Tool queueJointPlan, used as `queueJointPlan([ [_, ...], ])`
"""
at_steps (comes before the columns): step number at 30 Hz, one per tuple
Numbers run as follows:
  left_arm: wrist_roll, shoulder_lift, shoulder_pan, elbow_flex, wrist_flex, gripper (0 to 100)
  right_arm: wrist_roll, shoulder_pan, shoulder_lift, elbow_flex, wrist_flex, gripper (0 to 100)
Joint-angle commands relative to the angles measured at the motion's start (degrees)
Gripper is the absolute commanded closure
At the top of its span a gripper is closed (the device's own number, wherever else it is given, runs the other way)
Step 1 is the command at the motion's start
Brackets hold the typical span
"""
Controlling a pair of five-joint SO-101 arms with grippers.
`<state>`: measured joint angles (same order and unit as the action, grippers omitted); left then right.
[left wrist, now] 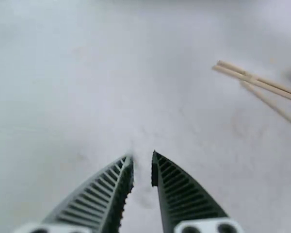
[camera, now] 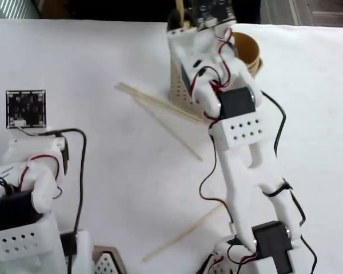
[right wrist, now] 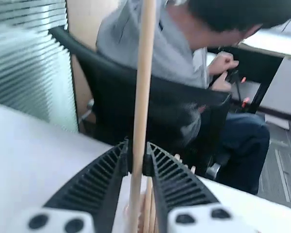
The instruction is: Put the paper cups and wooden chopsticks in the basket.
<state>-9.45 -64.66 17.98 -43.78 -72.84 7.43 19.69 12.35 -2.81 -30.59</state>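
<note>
We are holding one chopstick (right wrist: 144, 73) upright over the basket (camera: 180, 88), the fingers (right wrist: 177, 187) of the right gripper (right wrist: 137, 156) clamping it.

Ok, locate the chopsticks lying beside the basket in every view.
High view: chopsticks lie mid-table beside the basket.
Left wrist view: chopsticks on the table, ahead of the left end effector, off to one side.
Right wrist view: a different chopstick, clamped in the right end effector.
Shared landmark: the white table.
</note>
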Motion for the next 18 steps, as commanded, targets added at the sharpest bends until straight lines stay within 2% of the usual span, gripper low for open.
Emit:
queueJointPlan([
  [1, 0.1, -0.7, 0.4, 0.4, 1.0, 92, -1.4, -2.5, 0.6, -2.5, 7.3, 97.9],
  [7, 0.1, -0.7, 0.4, 0.0, 1.0, 92, -1.3, -5.1, -8.3, -2.1, 20.0, 97.8],
  [16, 0.1, -0.8, 0.4, -1.1, 1.4, 92, -1.3, -6.9, -14.3, 1.4, 20.1, 97.4],
  [18, 0.1, -0.8, 0.4, -1.1, 1.4, 92, -1.3, -6.9, -13.1, 2.1, 19.0, 92.3],
])
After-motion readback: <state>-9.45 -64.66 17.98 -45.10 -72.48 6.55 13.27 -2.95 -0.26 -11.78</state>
